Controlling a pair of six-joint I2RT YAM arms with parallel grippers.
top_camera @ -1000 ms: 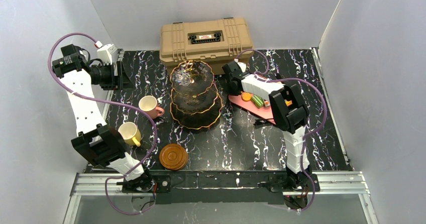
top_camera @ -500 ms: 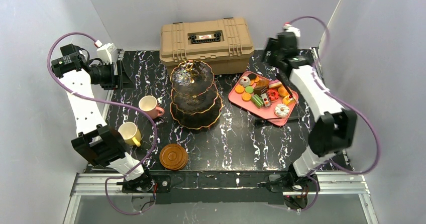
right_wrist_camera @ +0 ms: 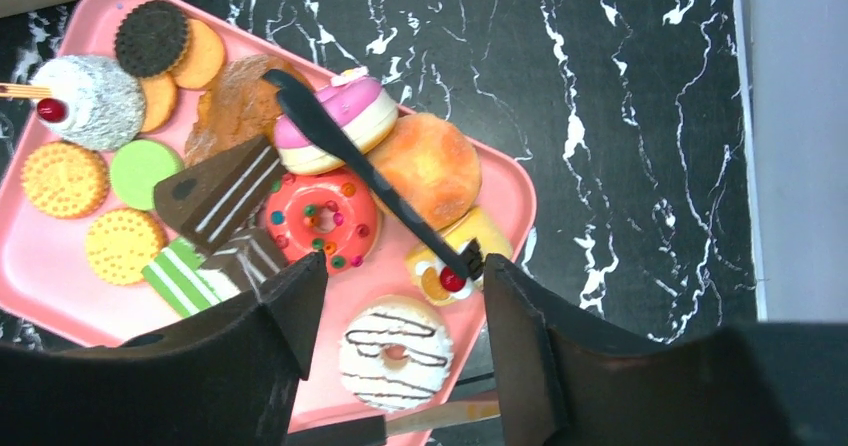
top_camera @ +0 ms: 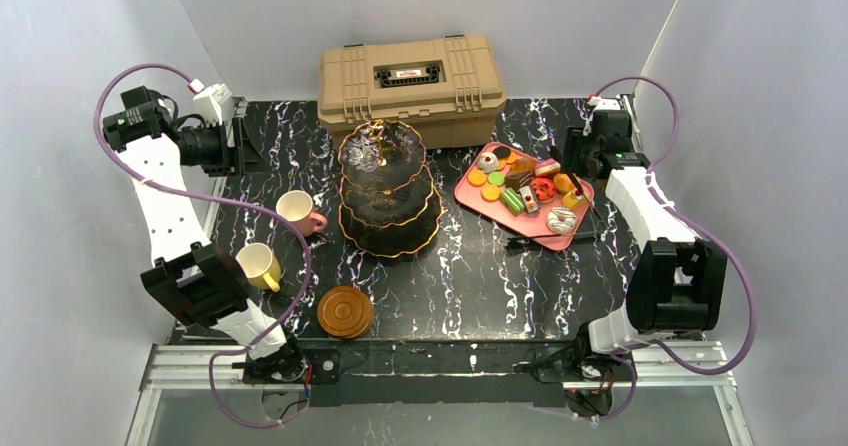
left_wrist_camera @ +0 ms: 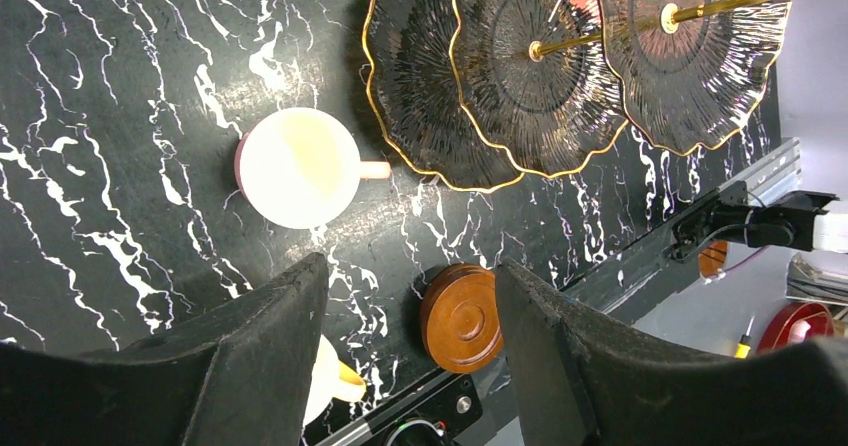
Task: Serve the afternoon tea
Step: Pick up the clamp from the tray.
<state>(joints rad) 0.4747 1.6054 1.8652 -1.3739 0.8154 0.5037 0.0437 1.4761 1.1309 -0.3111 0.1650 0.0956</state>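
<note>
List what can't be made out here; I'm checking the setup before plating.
- Yellow cup: left wrist view, mostly behind the left finger.
- Green cake: right wrist view, partly behind the left finger.
- Stand, lower tiers: top view, overlapped by upper tiers.
- Toolbox label: top view, too small.

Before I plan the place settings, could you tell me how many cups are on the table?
2. The pink cup stands just left of the three-tier stand; the yellow cup sits farther forward, left of the brown saucer stack. None appears hidden.
</note>
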